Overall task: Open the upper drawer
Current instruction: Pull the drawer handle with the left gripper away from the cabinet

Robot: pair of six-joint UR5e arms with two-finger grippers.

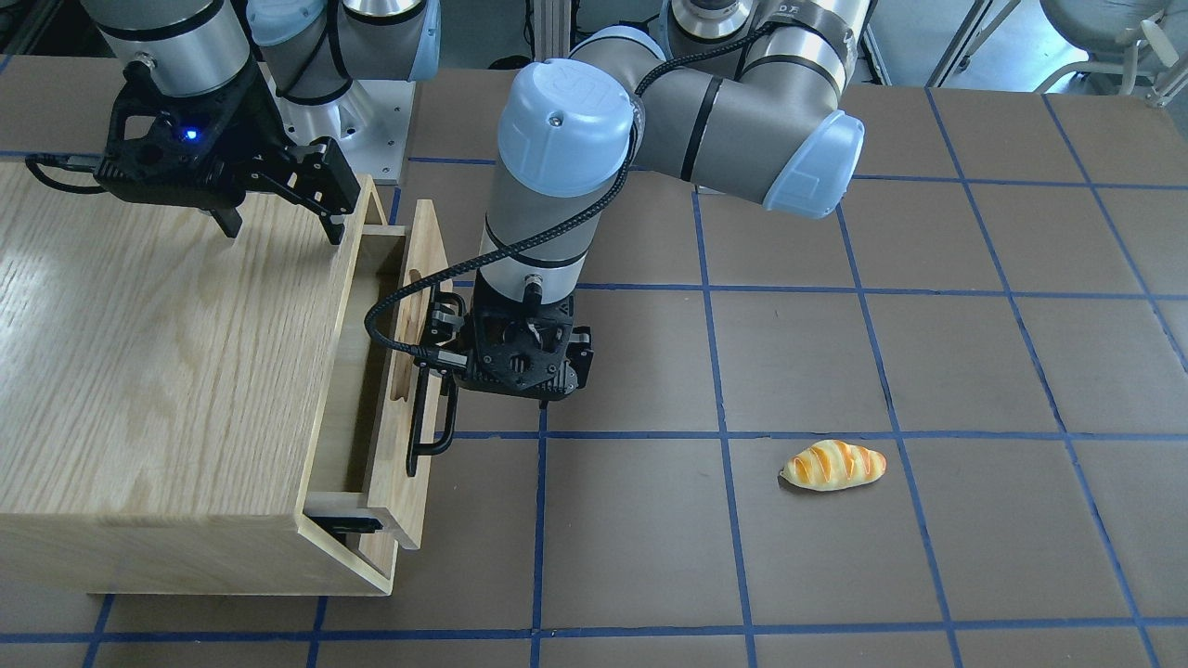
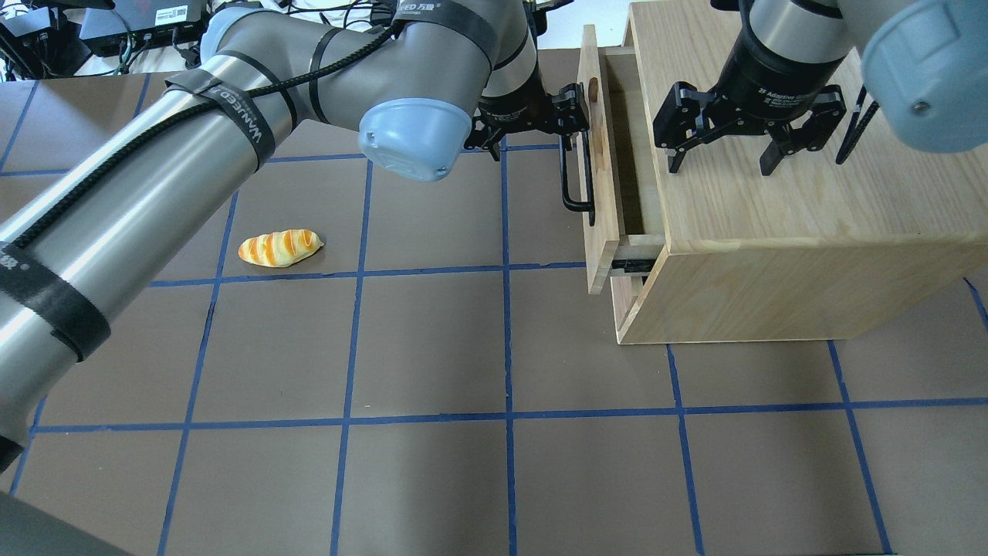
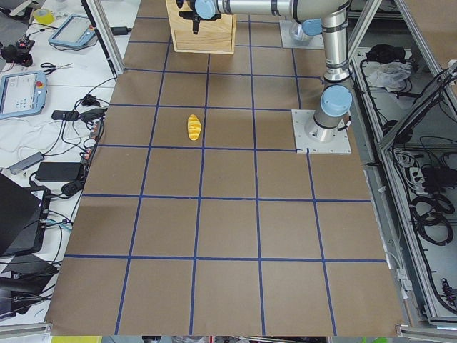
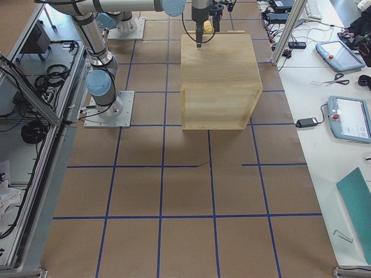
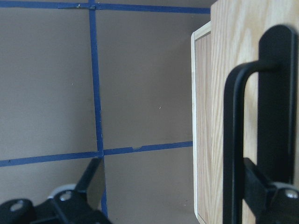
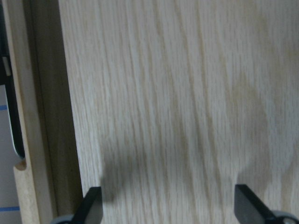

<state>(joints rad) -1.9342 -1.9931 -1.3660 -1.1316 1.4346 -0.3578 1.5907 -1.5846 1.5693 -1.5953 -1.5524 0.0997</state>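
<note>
Overhead exterior, left gripper [image 2: 573, 116]: seen close against the front of the upper drawer [image 2: 600, 224], at the black bar handle [image 2: 576, 185].
Left fingers [image 5: 261, 192]: held spread wide. The handle bar is caught just inside one finger, and the other finger is kept well apart from it, over the table [image 5: 140, 93].
Drawer position: the upper drawer is drawn partly out of the cabinet [image 2: 772, 255], and a gap is shown between its front panel and the cabinet face. An oblong slot is cut in the panel beside the handle.
Right gripper [image 2: 719, 164]: held spread over the cabinet top, near the drawer-side edge, with nothing gripped. Whether the tips touch the wood cannot be told.
Bread roll [image 2: 279, 248]: laid on the table, well apart from the cabinet and both grippers.
</note>
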